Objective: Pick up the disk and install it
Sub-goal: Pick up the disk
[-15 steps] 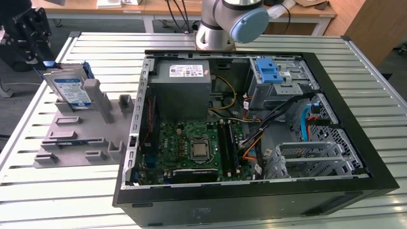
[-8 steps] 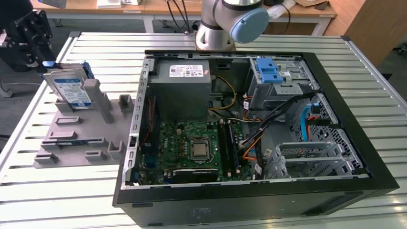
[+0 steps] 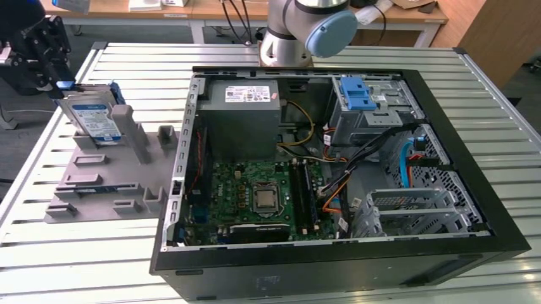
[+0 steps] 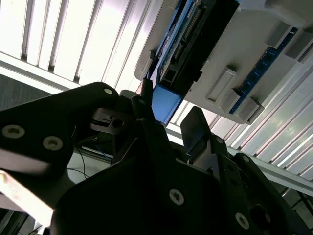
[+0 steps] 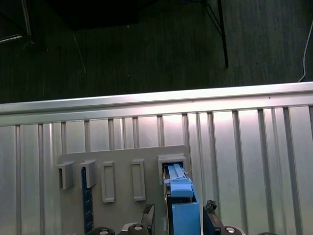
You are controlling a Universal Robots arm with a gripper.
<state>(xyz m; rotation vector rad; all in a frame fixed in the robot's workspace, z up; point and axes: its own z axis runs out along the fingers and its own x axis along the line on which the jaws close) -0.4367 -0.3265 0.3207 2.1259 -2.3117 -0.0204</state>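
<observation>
We see the disk [image 3: 91, 117] at about ten o'clock in the exterior view, standing on edge in a slot of a grey plastic rack [image 3: 101, 183]. The rack lies on the slatted metal desk [image 3: 93, 253], at nine o'clock from the open computer case [image 3: 338, 269]. The disk's long axis is close to upright and runs in that picture from about eleven o'clock down to five o'clock. Its white-and-blue label faces roughly five o'clock, toward the camera, and its blue frame shows along the upper and far edges.

The black hand [image 3: 57, 81] sits at the disk's upper corner, on its eleven o'clock side, at the desk's edge.

In the first wrist view we look straight down the disk's narrow edge [image 5: 183, 215]. The blue frame lies between the two fingers [image 5: 210, 209], one on each flank. The fingers are spread, with thin dark gaps between them and the frame.

In the second wrist view the same blue end [image 4: 164, 100] sits between the dark fingertips [image 4: 143, 98], and they come very close to it. We cannot tell whether either one touches the frame. The disk is seated in its slot, with the rack's other slots beside it.
</observation>
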